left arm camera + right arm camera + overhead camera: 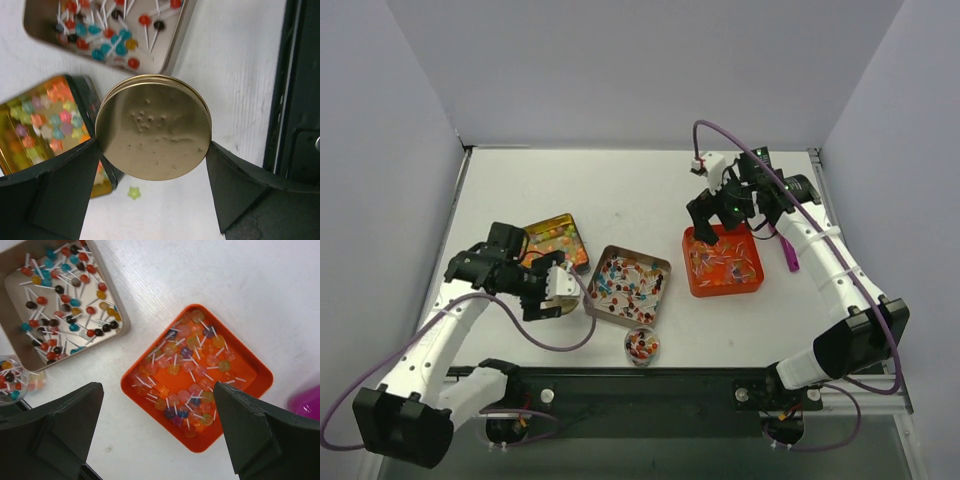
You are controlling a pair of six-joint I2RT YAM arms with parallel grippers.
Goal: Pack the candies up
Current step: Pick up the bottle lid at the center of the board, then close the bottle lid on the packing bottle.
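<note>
Above: my left pincer [556, 286], spread wide, clamps the lid [560, 283] by its rim beside the gold tin [565, 217]. My right pincer [730, 224] hangs fully open, empty, over the tray [724, 292].

Left wrist: the lid sits square between my fingers [55, 195]. Capping the jar [629, 346] likely needs it level and centred. One star candy [133, 192] lies loose.

Right wrist: candies [192, 385] fill one silver tin [126, 322], one tray and one jar, with one scoop [306, 402] at right. Tins total two; candies uncountable.
</note>
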